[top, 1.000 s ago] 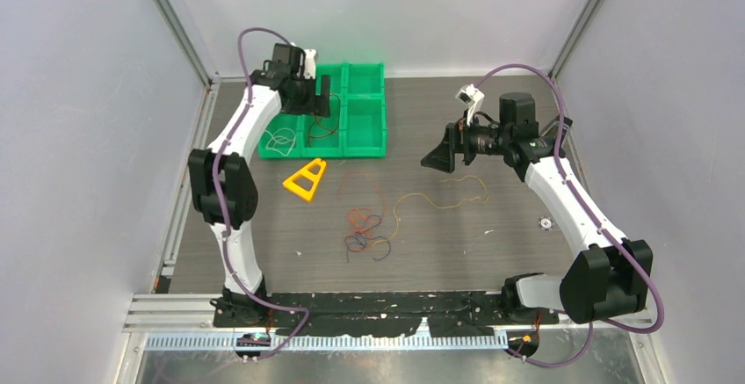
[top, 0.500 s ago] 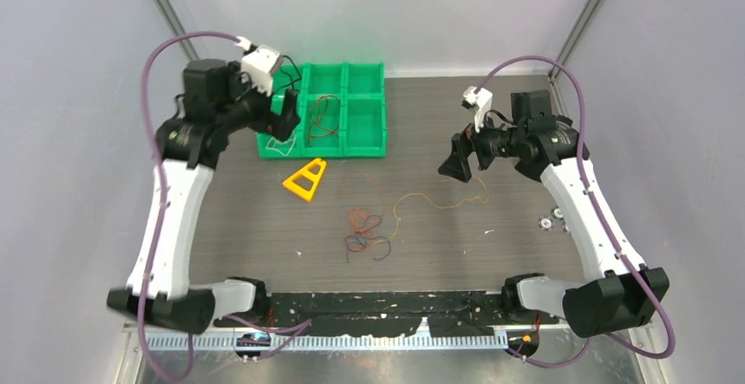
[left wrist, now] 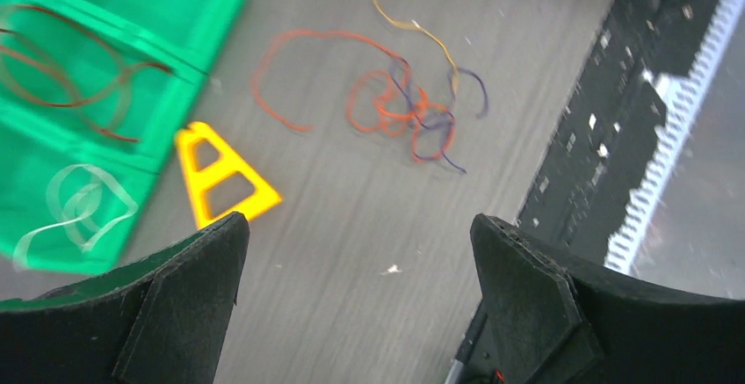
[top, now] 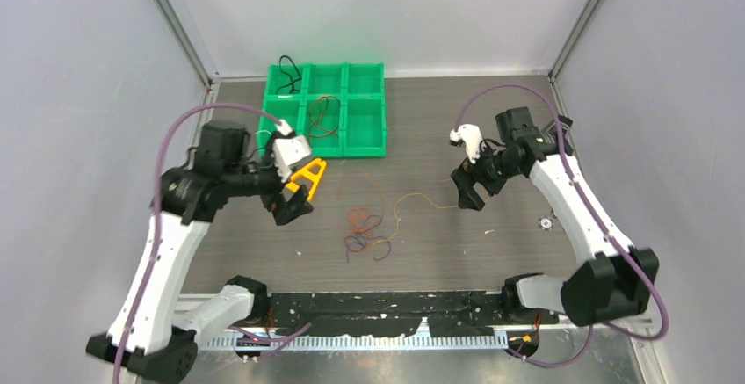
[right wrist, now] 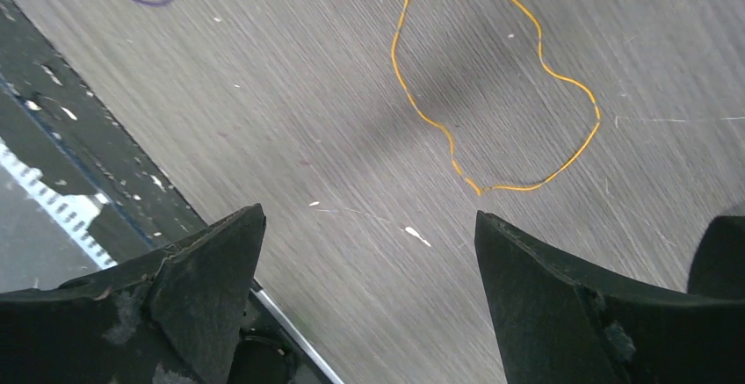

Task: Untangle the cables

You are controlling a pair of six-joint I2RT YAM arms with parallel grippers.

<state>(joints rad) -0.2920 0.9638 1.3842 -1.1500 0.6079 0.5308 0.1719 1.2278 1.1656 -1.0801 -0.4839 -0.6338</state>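
The cables lie mid-table as a small tangle (top: 363, 224) of orange, red and purple wire, also seen in the left wrist view (left wrist: 409, 108). A loose yellow cable (top: 420, 198) trails right from it and curls across the right wrist view (right wrist: 538, 113). Three more cables lie in the green bin: a brown-red one (top: 323, 119), a black one (top: 285, 71) and a white one (left wrist: 81, 208). My left gripper (top: 295, 201) hovers open left of the tangle, its jaws empty (left wrist: 360, 257). My right gripper (top: 470, 192) hangs open just right of the yellow cable, nothing between its jaws (right wrist: 369, 248).
A green six-compartment bin (top: 365, 113) stands at the back left of the table. A yellow triangular frame (top: 310, 175) lies next to my left gripper, also in the left wrist view (left wrist: 220, 182). A small metal piece (top: 546, 222) sits near the right edge. A black strip (top: 378, 309) lines the near edge.
My left arm has swung back from the green bin to hover beside the yellow triangle. My right gripper has dropped and moved toward the yellow cable. Both stay open.
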